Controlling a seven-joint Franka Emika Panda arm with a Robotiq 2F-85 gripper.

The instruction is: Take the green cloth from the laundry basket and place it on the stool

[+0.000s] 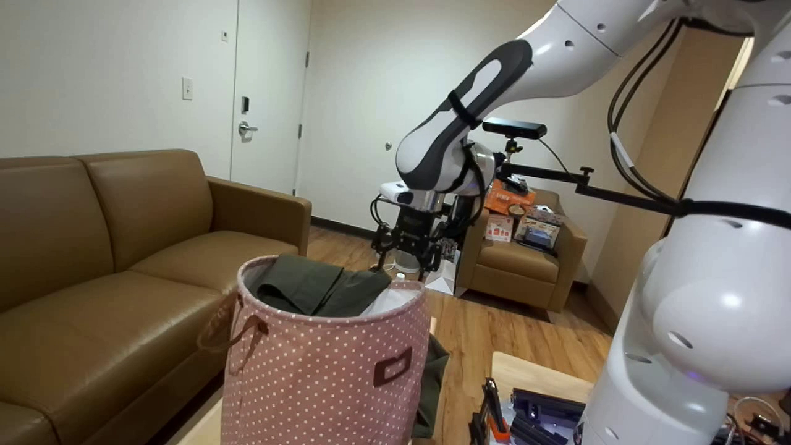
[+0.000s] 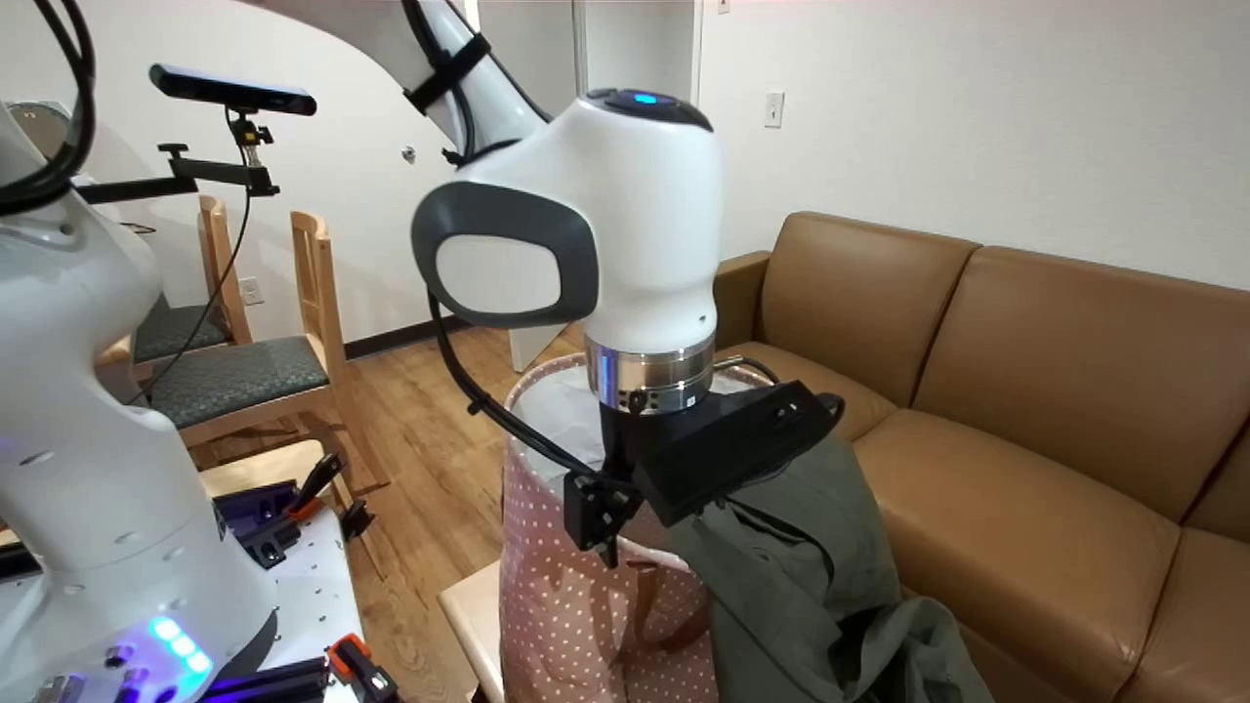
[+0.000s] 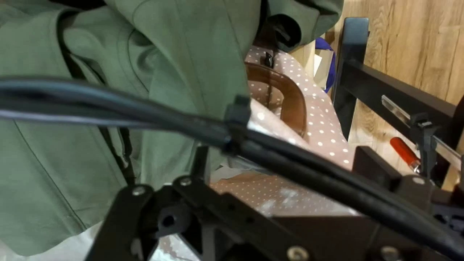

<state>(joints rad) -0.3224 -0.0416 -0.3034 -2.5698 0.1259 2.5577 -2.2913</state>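
Note:
The laundry basket [image 1: 315, 377] is pinkish-red with white dots and white lining. It also shows in an exterior view [image 2: 576, 615] and the wrist view [image 3: 322, 127]. The dark green cloth [image 1: 309, 287] lies across its opening and hangs outside it, as an exterior view [image 2: 820, 557] shows. In the wrist view the cloth [image 3: 188, 61] fills the upper left. My gripper [image 1: 400, 270] points down at the basket rim, fingers spread, with nothing held between them; one finger is close beside the cloth. In the wrist view the gripper [image 3: 286, 163] straddles the dotted wall. I cannot tell which surface is the stool.
A light wooden surface [image 2: 474, 615] is under the basket. Another wooden top [image 1: 537, 377] stands near the robot base, with clamps and dark tools [image 1: 537, 414]. A brown sofa [image 1: 123, 296] runs beside the basket. An armchair [image 1: 519, 266] with boxes and chairs [image 2: 244, 376] stand farther back.

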